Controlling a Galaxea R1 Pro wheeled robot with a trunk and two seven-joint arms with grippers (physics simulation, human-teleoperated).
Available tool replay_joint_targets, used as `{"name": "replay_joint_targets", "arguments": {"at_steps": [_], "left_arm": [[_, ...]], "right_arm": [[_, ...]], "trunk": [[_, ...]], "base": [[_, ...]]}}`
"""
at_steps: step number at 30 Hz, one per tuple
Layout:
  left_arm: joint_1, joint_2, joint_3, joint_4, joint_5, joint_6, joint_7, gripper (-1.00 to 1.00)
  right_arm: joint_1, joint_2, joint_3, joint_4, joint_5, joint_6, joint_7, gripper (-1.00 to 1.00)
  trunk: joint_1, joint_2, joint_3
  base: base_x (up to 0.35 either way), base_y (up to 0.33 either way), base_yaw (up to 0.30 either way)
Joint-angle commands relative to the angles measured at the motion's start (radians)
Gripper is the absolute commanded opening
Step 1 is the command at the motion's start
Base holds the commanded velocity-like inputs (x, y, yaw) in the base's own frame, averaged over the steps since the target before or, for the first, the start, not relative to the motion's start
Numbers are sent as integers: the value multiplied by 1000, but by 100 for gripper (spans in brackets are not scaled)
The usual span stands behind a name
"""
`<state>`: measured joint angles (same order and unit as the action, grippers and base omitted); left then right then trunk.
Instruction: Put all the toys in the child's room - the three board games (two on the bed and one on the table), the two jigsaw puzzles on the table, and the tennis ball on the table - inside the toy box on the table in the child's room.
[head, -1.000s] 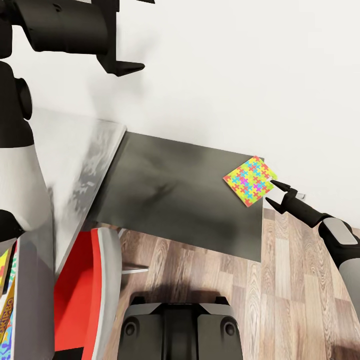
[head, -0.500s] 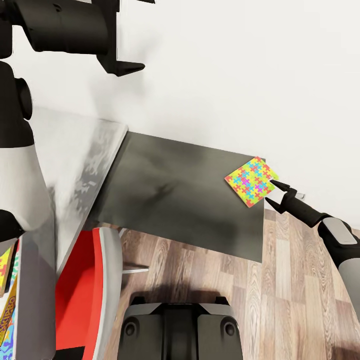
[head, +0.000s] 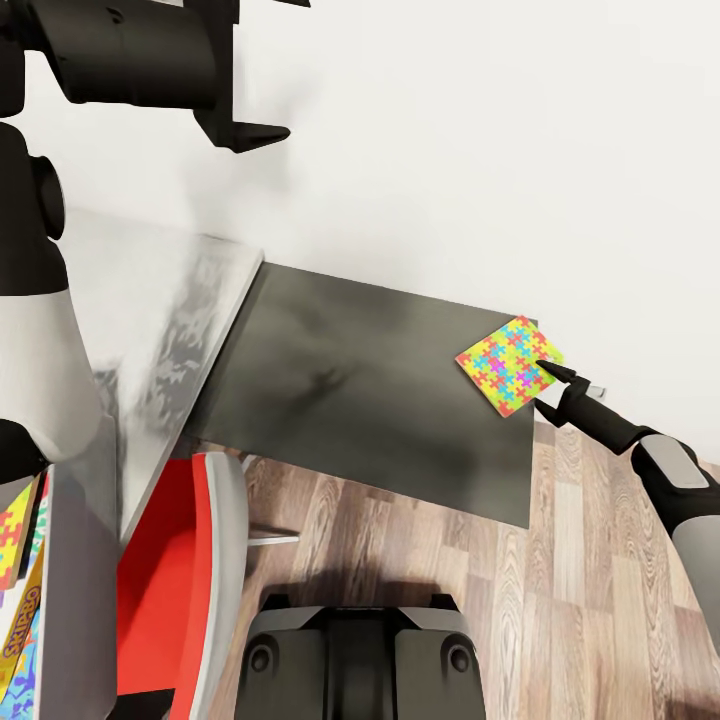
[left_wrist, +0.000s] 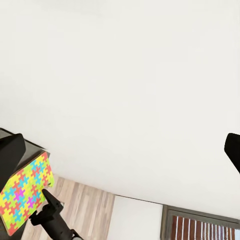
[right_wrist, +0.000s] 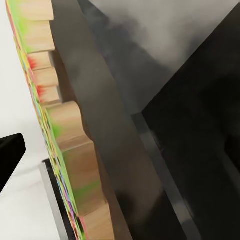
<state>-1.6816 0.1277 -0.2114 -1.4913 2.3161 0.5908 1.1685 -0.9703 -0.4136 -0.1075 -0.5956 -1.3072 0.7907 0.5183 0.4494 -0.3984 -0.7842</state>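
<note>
One jigsaw puzzle (head: 506, 365) lies flat on the dark grey side cabinet (head: 370, 400), at its far right corner. My right gripper (head: 545, 386) is open at the puzzle's right edge, one fingertip (head: 545, 367) over the coloured face. Up close, the right wrist view shows the puzzle's wooden edge (right_wrist: 65, 150). My left gripper (head: 255, 70) hangs open high at the upper left, holding nothing. From there the left wrist view looks down on the puzzle (left_wrist: 24, 192) and the right gripper (left_wrist: 47, 202). At the bottom left, a Skip-Bo board game (head: 22, 640) and a second jigsaw puzzle (head: 10, 525) lie behind the toy box's grey wall (head: 75, 600).
The table's pale top (head: 150, 300) adjoins the cabinet on the left. A red chair (head: 160, 590) stands in front of it, beside my base (head: 360, 650). A white wall runs behind the furniture, with wood-plank floor (head: 580, 600) to the right.
The view has shifted slightly. My right gripper has edged closer to the puzzle, its upper fingertip now over the puzzle's edge. The left arm has not moved.
</note>
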Motion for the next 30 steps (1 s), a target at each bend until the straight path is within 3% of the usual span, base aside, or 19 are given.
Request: {"name": "replay_joint_targets", "arguments": {"at_steps": [1,30], "left_arm": [[-1,0,0,0,3,6,5,100],[-1,0,-3,0,3,6,5,100]], "right_arm": [[-1,0,-3,1,0,7,1,100],[0,7,-3,-16,0,7,-3,100]], "trunk": [[1,-2,-1],[1,-2,-1]], "base": [[0,0,18],[0,0,4]]}}
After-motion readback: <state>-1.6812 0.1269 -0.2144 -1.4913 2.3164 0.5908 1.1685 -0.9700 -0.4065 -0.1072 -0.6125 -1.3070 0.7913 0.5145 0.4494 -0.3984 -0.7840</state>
